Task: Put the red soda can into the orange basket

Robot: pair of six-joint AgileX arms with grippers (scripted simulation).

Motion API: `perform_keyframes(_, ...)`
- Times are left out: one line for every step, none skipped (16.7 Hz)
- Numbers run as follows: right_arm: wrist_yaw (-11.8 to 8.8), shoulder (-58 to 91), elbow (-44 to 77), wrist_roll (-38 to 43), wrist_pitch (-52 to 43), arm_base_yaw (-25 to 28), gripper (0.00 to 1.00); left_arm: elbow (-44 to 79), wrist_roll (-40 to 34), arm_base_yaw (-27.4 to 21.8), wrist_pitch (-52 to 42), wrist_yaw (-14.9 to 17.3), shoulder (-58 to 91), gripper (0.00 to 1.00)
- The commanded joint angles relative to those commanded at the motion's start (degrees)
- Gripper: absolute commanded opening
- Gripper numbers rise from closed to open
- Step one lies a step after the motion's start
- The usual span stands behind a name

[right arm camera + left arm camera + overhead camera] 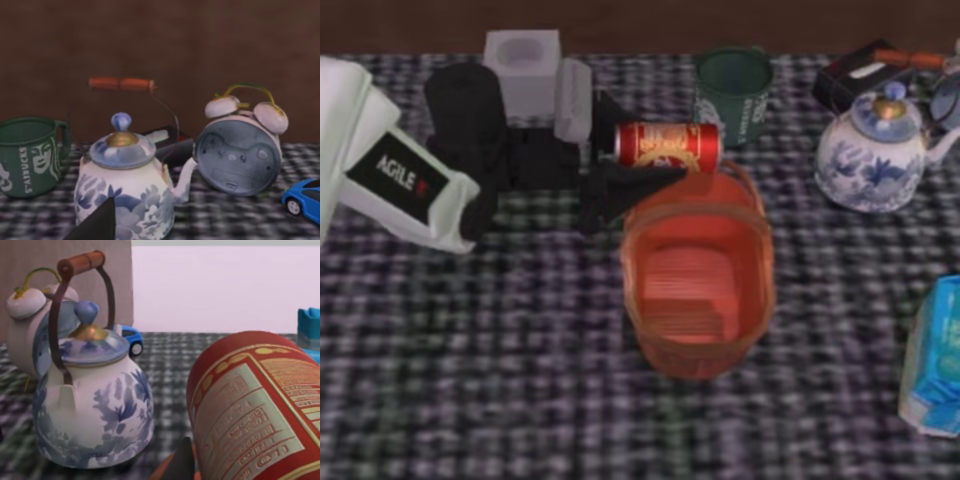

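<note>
The red soda can (668, 146) lies on its side in the air, just over the far rim of the orange basket (760, 262). My left gripper (620, 152) is shut on the can's left end, reaching in from the left. In the left wrist view the can (250, 410) fills the near side, with one dark finger (182, 462) against it and a sliver of the basket (162, 469) below. The basket stands in the middle of the checked cloth with its arched handle (695, 205) under the can, and nothing shows inside it. My right arm is outside the top view.
A dark green mug (733, 90) stands just behind the can. A blue-and-white teapot (875, 150) is at the back right, with an alarm clock (240, 150) and a blue toy car (305, 200) beside it. A blue carton (935, 360) lies at the right edge.
</note>
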Motion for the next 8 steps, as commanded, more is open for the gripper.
perform_keyframes(0.00, 0.00, 0.00, 0.00, 0.00, 0.00, 1.00, 0.00, 0.00, 0.00, 0.00, 0.00, 0.00, 0.15)
perform_keyframes(0.00, 0.00, 0.00, 0.00, 0.00, 0.00, 1.00, 0.00, 0.00, 0.00, 0.00, 0.00, 0.00, 0.23)
perform_keyframes(0.00, 0.00, 0.00, 0.00, 0.00, 0.00, 1.00, 0.00, 0.00, 0.00, 0.00, 0.00, 0.00, 0.30)
perform_keyframes(0.00, 0.00, 0.00, 0.00, 0.00, 0.00, 1.00, 0.00, 0.00, 0.00, 0.00, 0.00, 0.00, 0.38)
perform_keyframes(0.00, 0.00, 0.00, 0.00, 0.00, 0.00, 1.00, 0.00, 0.00, 0.00, 0.00, 0.00, 0.00, 0.45)
perform_keyframes(0.00, 0.00, 0.00, 0.00, 0.00, 0.00, 1.00, 0.00, 0.00, 0.00, 0.00, 0.00, 0.00, 0.53)
perform_keyframes(0.00, 0.00, 0.00, 0.00, 0.00, 0.00, 1.00, 0.00, 0.00, 0.00, 0.00, 0.00, 0.00, 0.60)
perform_keyframes(0.00, 0.00, 0.00, 0.00, 0.00, 0.00, 1.00, 0.00, 0.00, 0.00, 0.00, 0.00, 0.00, 0.68)
